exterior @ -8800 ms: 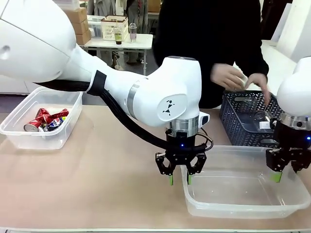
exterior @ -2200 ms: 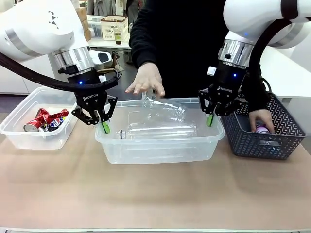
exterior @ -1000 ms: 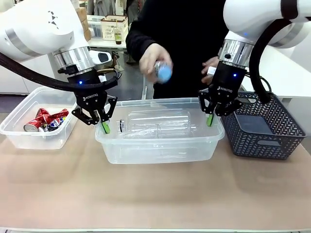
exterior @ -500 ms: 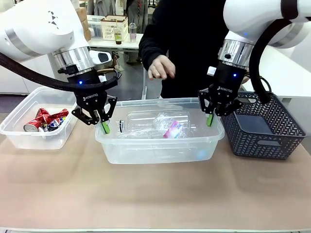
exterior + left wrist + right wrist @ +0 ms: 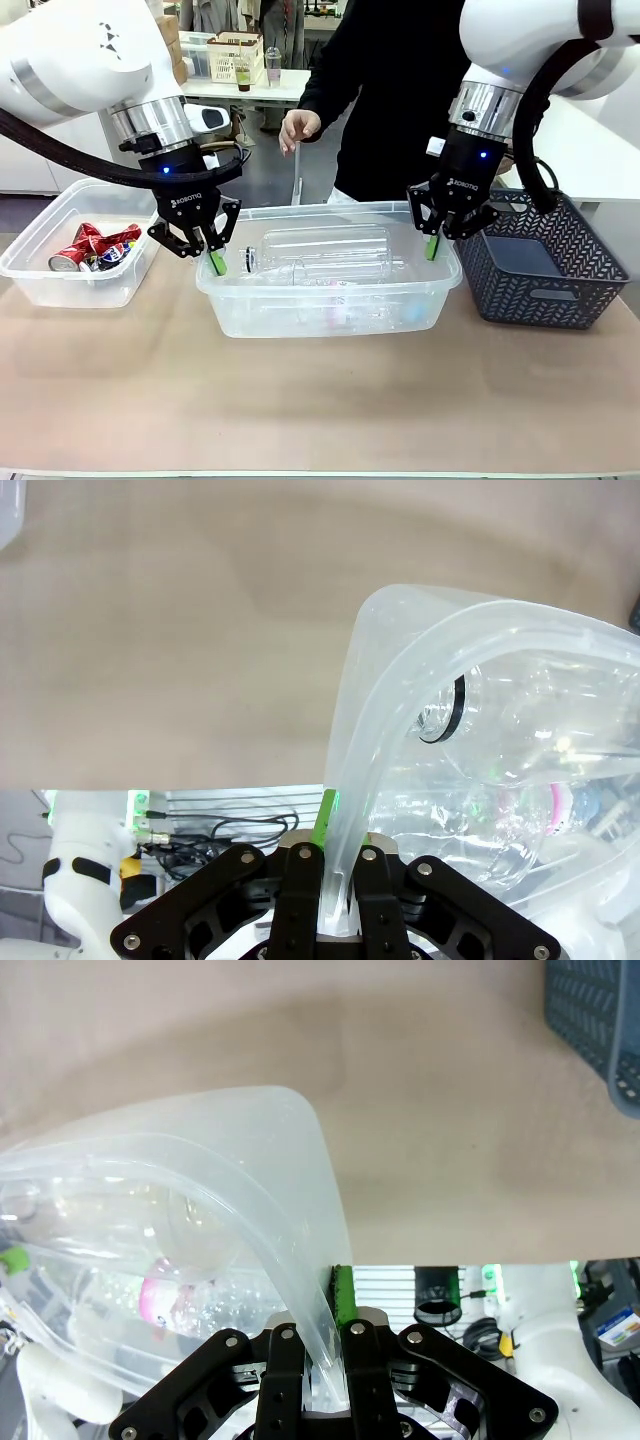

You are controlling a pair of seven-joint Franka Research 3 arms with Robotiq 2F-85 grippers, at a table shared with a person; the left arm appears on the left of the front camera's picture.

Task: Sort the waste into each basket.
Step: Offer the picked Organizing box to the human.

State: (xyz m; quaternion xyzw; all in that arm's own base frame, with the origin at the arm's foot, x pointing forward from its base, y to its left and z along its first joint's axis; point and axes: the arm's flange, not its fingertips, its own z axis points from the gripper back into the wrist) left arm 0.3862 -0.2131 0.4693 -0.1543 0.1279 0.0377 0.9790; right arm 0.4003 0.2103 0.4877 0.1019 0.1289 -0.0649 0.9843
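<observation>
1. My left claw is clenched on the left rim of the middle tub; my right claw grasps its right rim.
2. Clear bottles lie inside that tub.
3. Cans sit in the far-left tub on the bench; the grey basket stands just right; a person's hand hovers beyond.

person's hand: drawn back, now raised behind the middle tub, empty | dropped bottle: no longer falling, lies low in that tub in front of the large clear bottle | dark grey basket, right of the tub: person's other hand gone
</observation>
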